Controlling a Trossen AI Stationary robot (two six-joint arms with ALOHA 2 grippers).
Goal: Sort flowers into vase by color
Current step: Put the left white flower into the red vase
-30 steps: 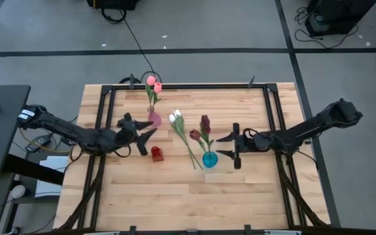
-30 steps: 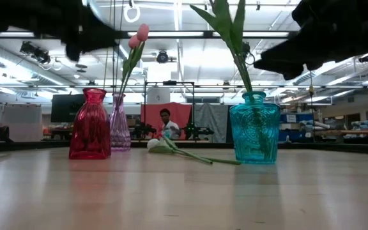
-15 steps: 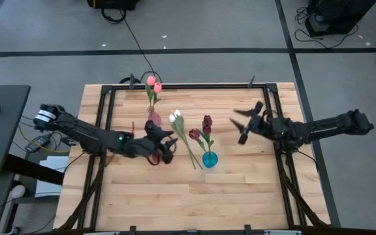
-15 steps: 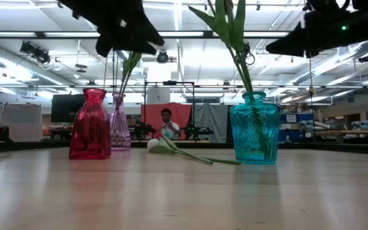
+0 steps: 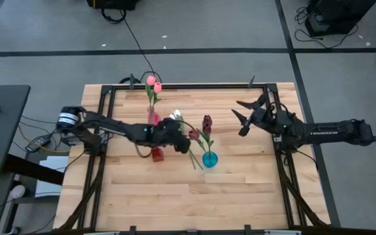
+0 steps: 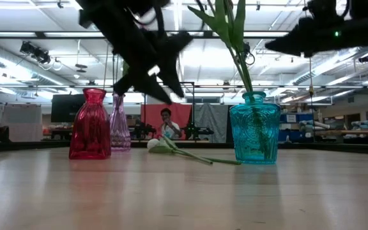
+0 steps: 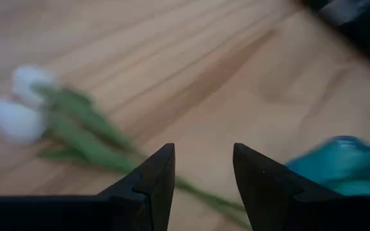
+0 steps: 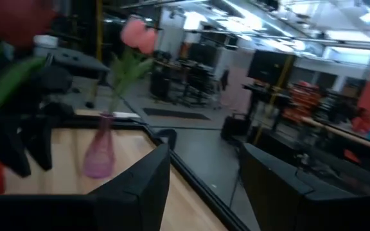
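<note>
From above, my left gripper (image 5: 178, 137) covers part of the white tulips (image 5: 175, 116) — only their heads and lower stem ends show clear. My left wrist view smears those heads (image 7: 18, 109) and cuts the teal vase (image 7: 342, 163) at the edge. The low view crops the maroon tulips' heads — just stems (image 6: 235, 45).

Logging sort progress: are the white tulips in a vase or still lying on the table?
Lying on the table. The low view shows the white tulips flat on the wood between the pink vase and teal vase.
</note>
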